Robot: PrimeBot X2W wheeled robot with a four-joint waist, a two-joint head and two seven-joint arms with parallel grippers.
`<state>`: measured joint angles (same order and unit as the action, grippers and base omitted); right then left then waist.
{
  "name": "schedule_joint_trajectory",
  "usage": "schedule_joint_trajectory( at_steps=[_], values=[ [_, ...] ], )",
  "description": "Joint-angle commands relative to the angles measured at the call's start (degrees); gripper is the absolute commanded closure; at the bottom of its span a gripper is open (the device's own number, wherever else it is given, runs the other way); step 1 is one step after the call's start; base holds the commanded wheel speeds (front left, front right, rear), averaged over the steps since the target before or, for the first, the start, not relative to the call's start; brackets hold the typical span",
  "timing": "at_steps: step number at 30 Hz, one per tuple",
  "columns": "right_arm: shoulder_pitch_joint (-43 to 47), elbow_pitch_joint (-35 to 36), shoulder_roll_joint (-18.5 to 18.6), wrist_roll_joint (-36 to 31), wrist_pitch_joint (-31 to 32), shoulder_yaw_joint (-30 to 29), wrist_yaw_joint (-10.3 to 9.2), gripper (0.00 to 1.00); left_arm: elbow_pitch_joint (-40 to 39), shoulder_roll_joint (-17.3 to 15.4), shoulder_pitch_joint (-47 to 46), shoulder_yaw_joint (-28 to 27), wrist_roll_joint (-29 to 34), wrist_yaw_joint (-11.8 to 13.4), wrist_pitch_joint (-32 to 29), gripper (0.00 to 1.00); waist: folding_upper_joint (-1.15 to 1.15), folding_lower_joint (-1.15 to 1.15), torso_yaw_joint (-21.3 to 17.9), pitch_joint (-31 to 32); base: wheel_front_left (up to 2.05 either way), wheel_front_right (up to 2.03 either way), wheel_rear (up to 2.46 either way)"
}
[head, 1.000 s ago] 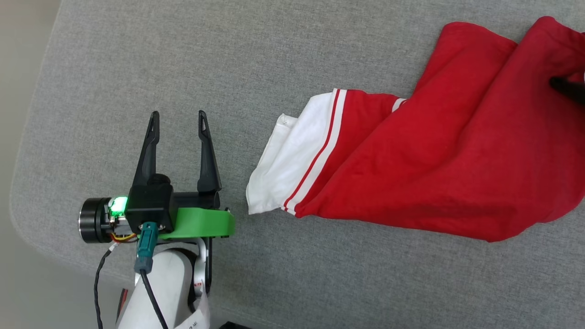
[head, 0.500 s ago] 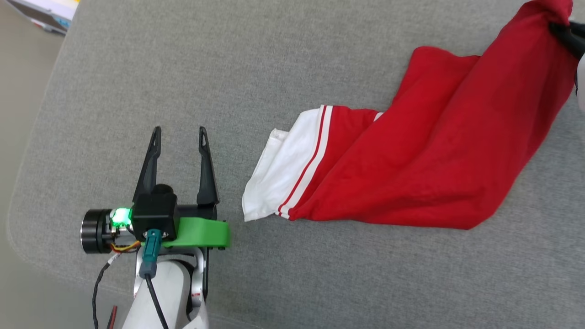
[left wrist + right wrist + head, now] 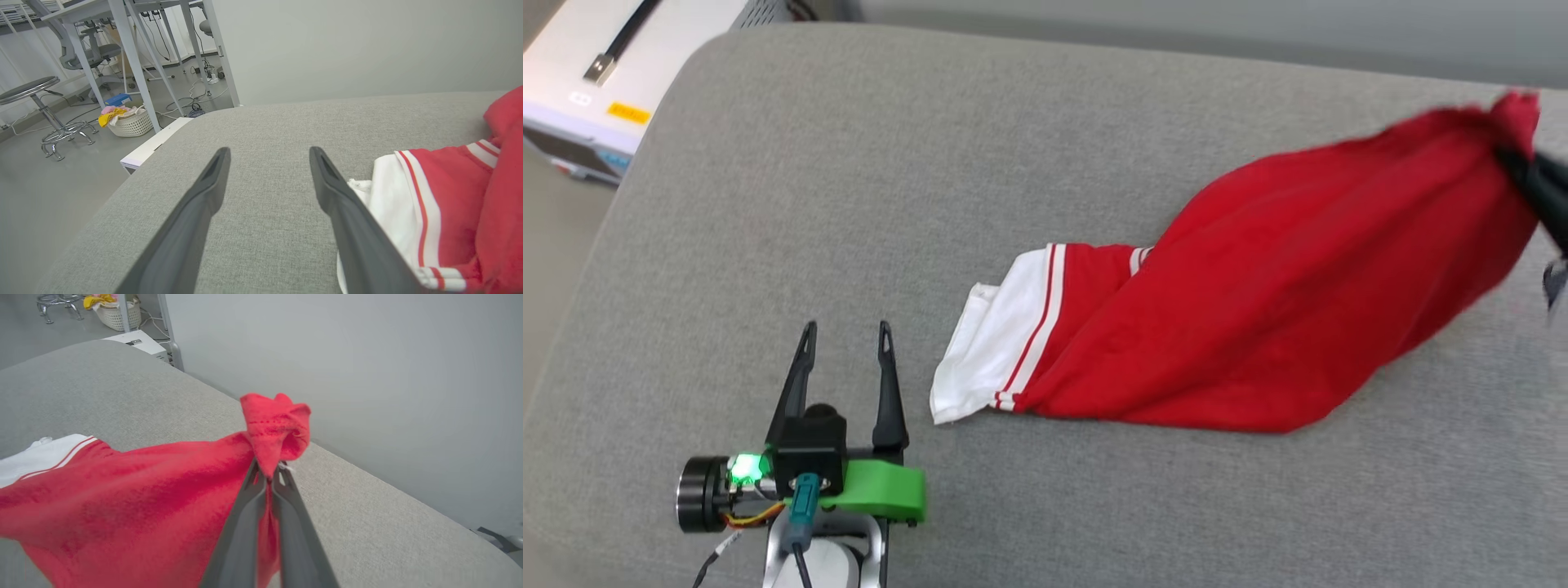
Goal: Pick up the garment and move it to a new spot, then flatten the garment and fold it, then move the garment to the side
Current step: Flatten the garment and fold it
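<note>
The garment [image 3: 1258, 302] is a red shirt with a white, red-striped sleeve, stretched across the grey cushioned surface [image 3: 931, 163]. Its far right end is bunched and lifted by my right gripper [image 3: 1515, 159], whose fingers are shut on the red cloth [image 3: 273, 428]. In the right wrist view that gripper [image 3: 267, 473] pinches a knot of fabric above the surface. The white sleeve [image 3: 988, 343] still rests on the cushion. My left gripper [image 3: 845, 331] stands open just left of the sleeve, nothing between its fingers. In the left wrist view the left gripper [image 3: 269, 153] has the sleeve [image 3: 388, 204] beside its right finger.
A white box-like device [image 3: 613, 73] sits beyond the cushion's far left corner. The cushion's rounded edge [image 3: 572, 310] falls away on the left. A stool [image 3: 36, 102], a basket of cloths [image 3: 126, 120] and table legs stand on the floor beyond. A grey wall [image 3: 367, 355] is behind.
My right gripper has shut on the garment's right end and lifted it up and away, pulling the cloth taut. The head camera has tilted, shifting the whole picture down. The left gripper stays open.
</note>
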<state>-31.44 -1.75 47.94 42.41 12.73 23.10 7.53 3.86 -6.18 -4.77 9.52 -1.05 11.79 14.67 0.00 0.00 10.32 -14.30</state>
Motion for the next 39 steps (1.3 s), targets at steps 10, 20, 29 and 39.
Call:
schedule_joint_trajectory(
  at_steps=[10, 20, 29, 39],
  values=[
    [34.8, 7.1, -16.8, -8.1, 2.2, -22.7, -0.04, 1.00, 1.8, -1.6, 3.4, -1.0, 0.1, -0.2, 0.3, 0.00, 0.00, 0.00, -6.4, 6.4, 0.00, 0.00, 0.00],
    [49.8, 3.1, -27.4, -9.8, 3.8, -28.5, -0.04, 1.00, 3.0, -1.8, 4.2, -0.9, 0.1, -0.5, 0.3, 0.00, 0.00, 0.00, -7.9, 7.5, 0.00, 0.00, 0.00],
    [51.0, -3.1, -29.7, -10.8, 2.1, -28.5, -0.04, 0.66, 3.6, -2.0, 4.3, -0.9, 0.2, -0.6, 0.3, 0.00, 0.00, 0.00, -8.1, 7.6, 0.00, 0.00, 0.00],
    [44.2, 8.1, -28.0, -15.3, -6.1, -32.0, -0.04, 0.00, 3.7, -2.4, 4.5, -0.8, 0.5, -0.6, 0.3, 0.00, 0.00, 0.00, -7.2, 7.9, 0.00, 0.00, 0.00]
  ],
)
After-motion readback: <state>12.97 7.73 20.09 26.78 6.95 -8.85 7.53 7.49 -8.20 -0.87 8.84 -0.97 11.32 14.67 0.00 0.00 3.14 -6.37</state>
